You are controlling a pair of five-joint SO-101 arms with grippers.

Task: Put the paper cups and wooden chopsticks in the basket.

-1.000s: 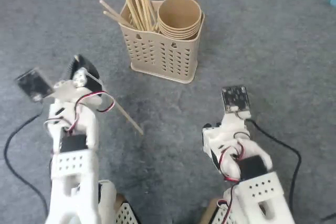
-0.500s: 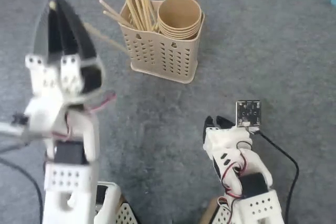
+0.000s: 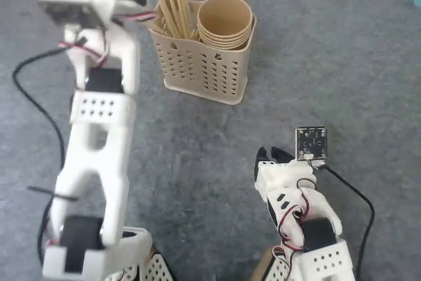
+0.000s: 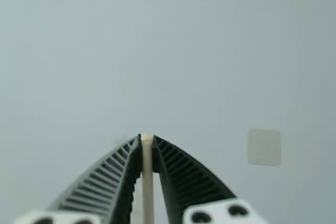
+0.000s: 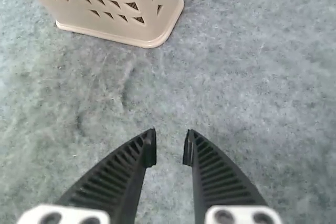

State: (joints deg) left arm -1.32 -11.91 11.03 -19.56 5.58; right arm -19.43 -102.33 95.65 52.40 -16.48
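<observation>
Left gripper (image 4: 147, 141) rose clamping one chopstick (image 4: 147, 195); one basket (image 3: 204, 67)

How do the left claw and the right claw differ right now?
The left claw is shut on a chopstick; the right claw is open and empty. The left claw faces a plain wall; the right claw points down at the grey mat near the basket. Both are black and ribbed.
</observation>
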